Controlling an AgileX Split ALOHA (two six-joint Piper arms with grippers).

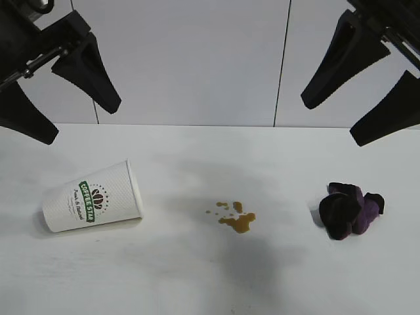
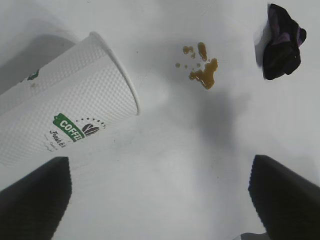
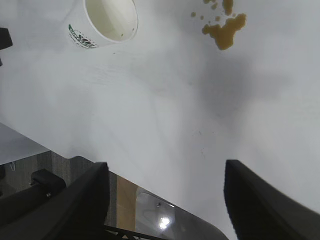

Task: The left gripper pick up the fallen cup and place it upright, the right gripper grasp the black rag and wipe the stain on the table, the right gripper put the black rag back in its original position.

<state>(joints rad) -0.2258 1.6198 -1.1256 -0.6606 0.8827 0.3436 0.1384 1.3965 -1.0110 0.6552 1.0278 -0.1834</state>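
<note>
The left gripper (image 1: 56, 111) hangs above the table's (image 1: 197, 282) far left corner with its jaws released wide and nothing between them. The right gripper (image 1: 357, 111) hangs above the far right corner, jaws also apart and empty, though less widely spread. Neither touches anything.

Below the left gripper, toward the left edge, the cup (image 1: 93, 197) lies on its side, its mouth turned toward the middle of the table and its base toward the left edge. The right wrist view looks into the mouth and shows the inside nearly empty. In the middle of the table sits the stain (image 1: 237, 218), a brown blotch with a few droplets beside it, well apart from the cup. Near the right edge lies the rag (image 1: 351, 209), bunched, below the right gripper and well apart from the stain.

No step of the task is done yet; the cup comes first.

Judging from here, the main risk is the cup rolling. It is round, light and tapered, so a jaw that meets its wall off-centre could push it in an arc, perhaps into the stain, which would smear coffee further. Squeezing too hard would likely crush the thin paper wall. If it is released before its base sits flat, it may tip again. Later, the bunched rag could be pinched by one fold only and unfurl or drop mid-wipe, and the small droplets could be missed.
</note>
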